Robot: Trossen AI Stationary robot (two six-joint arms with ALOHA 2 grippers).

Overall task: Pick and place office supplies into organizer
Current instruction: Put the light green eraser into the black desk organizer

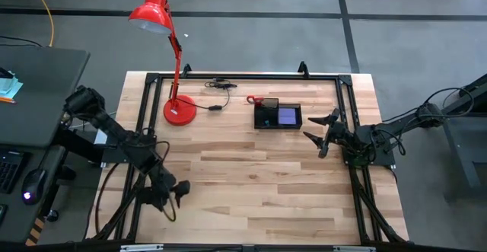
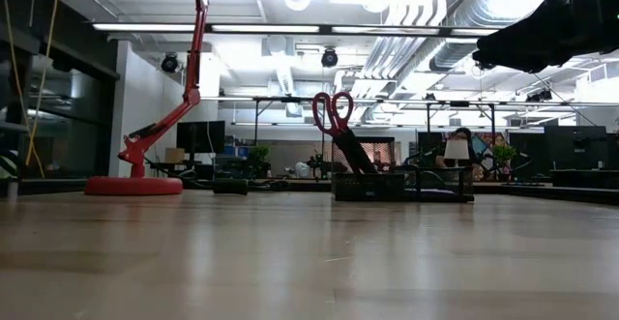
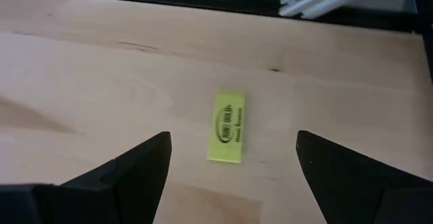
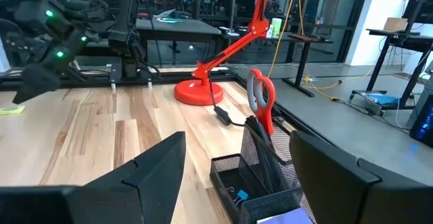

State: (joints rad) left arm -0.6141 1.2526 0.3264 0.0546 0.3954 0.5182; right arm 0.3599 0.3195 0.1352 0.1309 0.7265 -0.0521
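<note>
Eraser (image 3: 228,127), yellow-green with printed lettering, lies flat on the bare wood right between my left fingers (image 3: 128,176), and I'm hovering over it near the table's front left edge. My left gripper (image 1: 179,193) is spread wide, nothing in it. Over at the back, the black mesh organizer (image 1: 278,116) already looks well stocked: red-handled scissors (image 2: 334,117) stand upright in the taller section with black pens (image 4: 265,149) beside them, and a purple note pad (image 1: 288,116) sits in a flat compartment. The pink pad I can't make out from here, possibly it's underneath. My right gripper (image 1: 323,134) waits just right of the organizer, fingers parted, empty. By my reckoning this eraser is the last piece left: grab, carry, drop.
</note>
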